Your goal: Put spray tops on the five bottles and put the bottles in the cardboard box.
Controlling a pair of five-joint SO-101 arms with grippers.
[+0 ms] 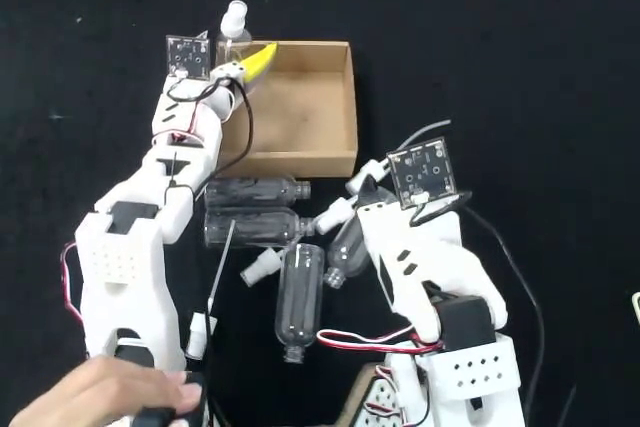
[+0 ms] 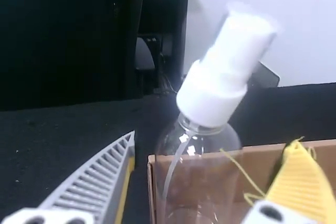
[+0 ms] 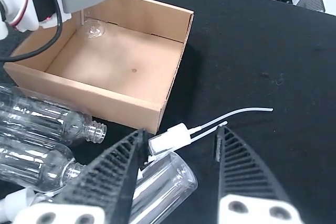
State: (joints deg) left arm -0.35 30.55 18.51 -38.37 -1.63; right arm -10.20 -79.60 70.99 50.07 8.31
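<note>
A clear bottle with a white spray top (image 1: 234,25) stands upright in the far-left corner of the cardboard box (image 1: 300,162). My left gripper (image 1: 250,62) is open around it. In the left wrist view the spray top (image 2: 220,77) rises between the grey and yellow fingers of the left gripper (image 2: 212,140). Neither finger touches the bottle. My right gripper (image 3: 181,132) is open low over a lying bottle (image 3: 163,182) and a loose spray top (image 3: 170,137) just in front of the box (image 3: 105,103).
Two capless bottles (image 1: 255,190) (image 1: 255,227) lie side by side in front of the box, and another (image 1: 298,297) lies nearer the arms' bases. Loose spray tops (image 1: 262,267) (image 1: 200,332) lie among them. A person's hand (image 1: 110,392) rests at the left arm's base.
</note>
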